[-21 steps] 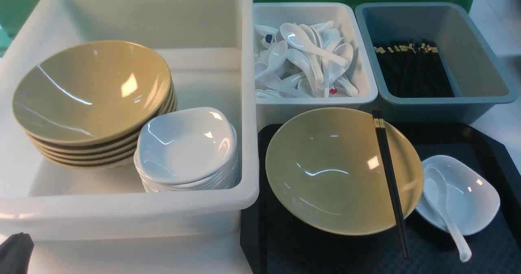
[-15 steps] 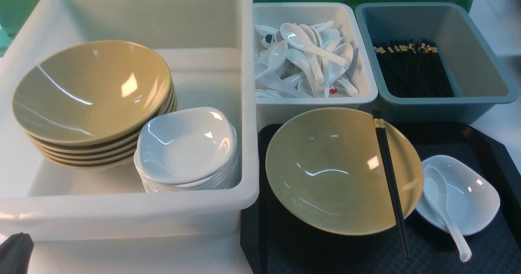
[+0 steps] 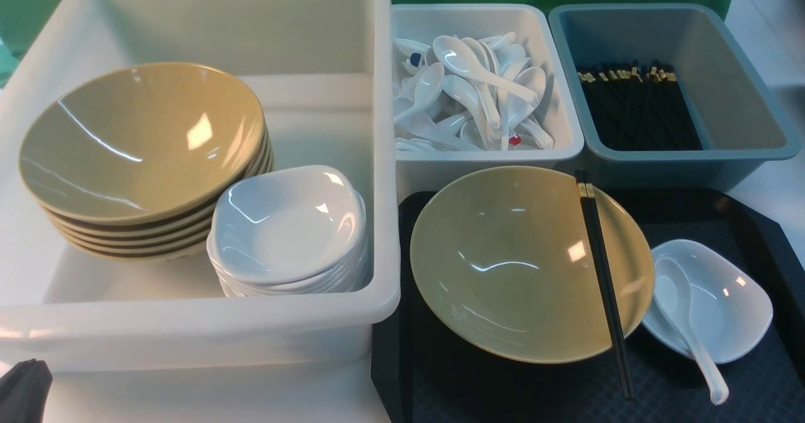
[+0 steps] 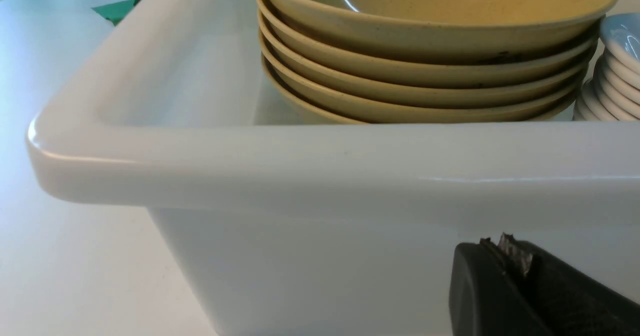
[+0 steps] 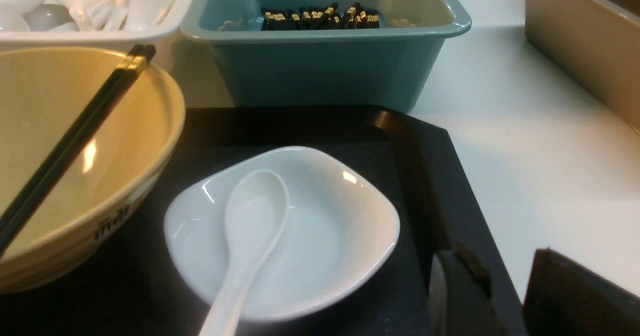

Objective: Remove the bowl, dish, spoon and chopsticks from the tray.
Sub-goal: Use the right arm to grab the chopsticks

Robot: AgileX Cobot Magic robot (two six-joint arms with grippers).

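White tabletop (image 3: 188, 404), and nothing's off the black tray (image 3: 745, 212) yet: bowl (image 3: 503, 272) with chopsticks (image 3: 602, 278) across its rim, dish (image 3: 732, 307) beside it holding the spoon (image 3: 682, 316), left pincer (image 4: 502, 248) closed by the big tub (image 4: 300, 156), right pincer (image 5: 500, 263) apart near the dish, both empty.

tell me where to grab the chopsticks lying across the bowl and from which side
Grip the chopsticks around mid-length, coming straight down from above. They rest on the far and near rim of the bowl, so there is hollow space beneath for fingertips. Set the jaws across the pair so both sticks are squeezed together. The right gripper, which is open, is probably the better placed.
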